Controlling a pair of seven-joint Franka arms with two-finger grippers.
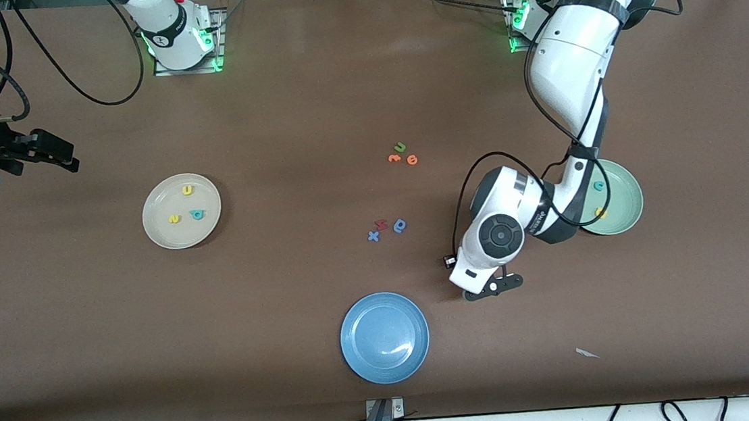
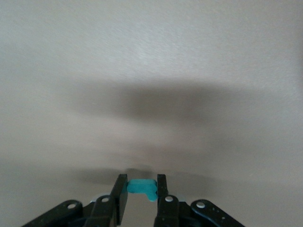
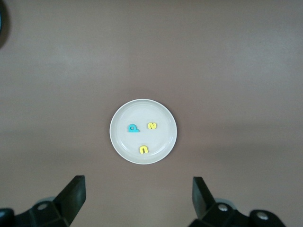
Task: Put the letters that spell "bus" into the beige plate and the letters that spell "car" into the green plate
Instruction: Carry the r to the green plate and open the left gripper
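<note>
My left gripper hangs low over bare table between the blue plate and the green plate. In the left wrist view this gripper is shut on a teal r. A teal c and a yellow a lie in the green plate, which my left arm partly covers. The beige plate holds a yellow u, a yellow s and a teal b. My right gripper waits open and empty at the right arm's end, looking down on the beige plate.
A blue plate sits near the front camera. A green u with two orange letters lies mid-table. A blue x, a red s and a blue round letter lie closer to the camera. A white scrap rests near the front edge.
</note>
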